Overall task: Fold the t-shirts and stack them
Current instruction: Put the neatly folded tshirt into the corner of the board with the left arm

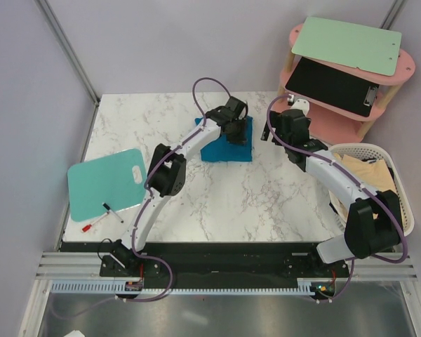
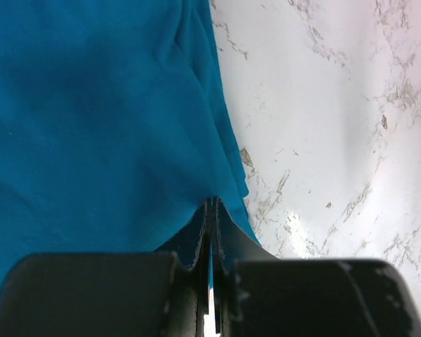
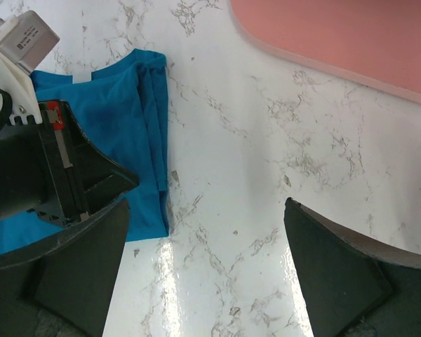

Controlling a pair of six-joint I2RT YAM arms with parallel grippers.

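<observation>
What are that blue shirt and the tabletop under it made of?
The blue shirt: soft matte cloth, probably a cotton-like knit; it creases and folds limply. The tabletop: glossy white surface with grey veins and glare, so polished marble or a marble-look laminate.

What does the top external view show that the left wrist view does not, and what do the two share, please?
Only top external: the white plastic mesh basket holding pale cream-yellow cloth, the flat mint-green board and the pink tiered shelf unit. Only left wrist: a close look at the left pincer, shut just over the deep teal-blue cloth t-shirt. Both: that shirt lying on the white marble-patterned table.
</observation>
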